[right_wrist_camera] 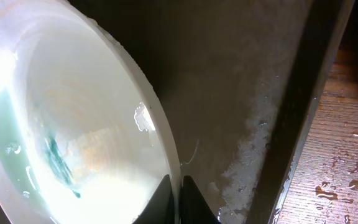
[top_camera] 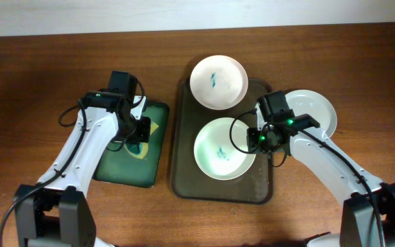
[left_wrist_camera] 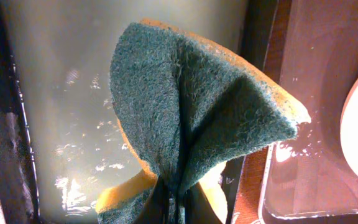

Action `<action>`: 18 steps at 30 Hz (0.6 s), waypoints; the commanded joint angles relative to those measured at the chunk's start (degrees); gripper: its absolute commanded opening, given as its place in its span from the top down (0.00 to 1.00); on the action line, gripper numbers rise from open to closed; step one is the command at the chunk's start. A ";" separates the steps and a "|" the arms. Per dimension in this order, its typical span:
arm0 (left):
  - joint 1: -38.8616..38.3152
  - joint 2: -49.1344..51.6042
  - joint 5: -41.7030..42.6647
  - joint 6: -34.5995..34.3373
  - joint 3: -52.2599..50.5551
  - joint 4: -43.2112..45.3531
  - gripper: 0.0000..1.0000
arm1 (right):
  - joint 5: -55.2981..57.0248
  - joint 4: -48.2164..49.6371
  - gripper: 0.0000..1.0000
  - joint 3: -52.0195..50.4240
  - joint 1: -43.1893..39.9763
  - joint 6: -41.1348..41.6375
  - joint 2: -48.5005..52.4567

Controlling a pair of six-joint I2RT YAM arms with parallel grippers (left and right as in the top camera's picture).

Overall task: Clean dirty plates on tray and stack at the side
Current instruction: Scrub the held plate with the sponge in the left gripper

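Observation:
Two dirty plates rest on the dark tray [top_camera: 182, 171]. One plate [top_camera: 218, 81] sits on its far rim with a teal smear. The other plate [top_camera: 219, 148] lies in the middle, also smeared. My right gripper [top_camera: 258, 139] is shut on this plate's right rim; the right wrist view shows the fingers [right_wrist_camera: 179, 193] pinching the rim [right_wrist_camera: 160, 134]. A third white plate [top_camera: 317, 110] lies on the table right of the tray. My left gripper [top_camera: 138, 130] is shut on a green-and-yellow sponge [left_wrist_camera: 191, 106] above the green tray [top_camera: 125, 168].
The small green tray [left_wrist_camera: 61, 124] is wet inside and lies left of the dark tray, whose rim shows in the left wrist view [left_wrist_camera: 272, 186]. Water drops lie on the dark tray floor [right_wrist_camera: 253, 143] and on the wooden table [right_wrist_camera: 334, 180].

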 commanded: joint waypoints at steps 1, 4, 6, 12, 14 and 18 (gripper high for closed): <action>-0.26 -0.96 3.76 0.26 0.87 -0.74 1.00 | 0.33 0.02 0.94 0.28 -0.20 0.48 -0.13; -5.09 -0.85 19.61 -0.26 1.64 4.22 1.00 | 0.31 0.04 0.94 0.28 -0.20 0.50 -0.13; -11.41 0.66 19.80 -5.25 0.90 10.80 1.00 | 3.19 -1.05 0.95 0.28 -0.22 6.29 -0.07; -26.45 18.27 19.96 -20.31 0.48 24.92 1.00 | 1.64 -0.74 0.96 0.28 -0.15 7.72 6.43; -29.59 23.52 24.02 -20.35 0.48 30.27 1.00 | 1.29 0.13 0.96 0.28 -0.15 7.50 6.43; -28.59 26.25 29.53 -17.55 1.09 32.92 1.00 | 1.09 0.20 0.96 0.28 -0.15 7.50 6.43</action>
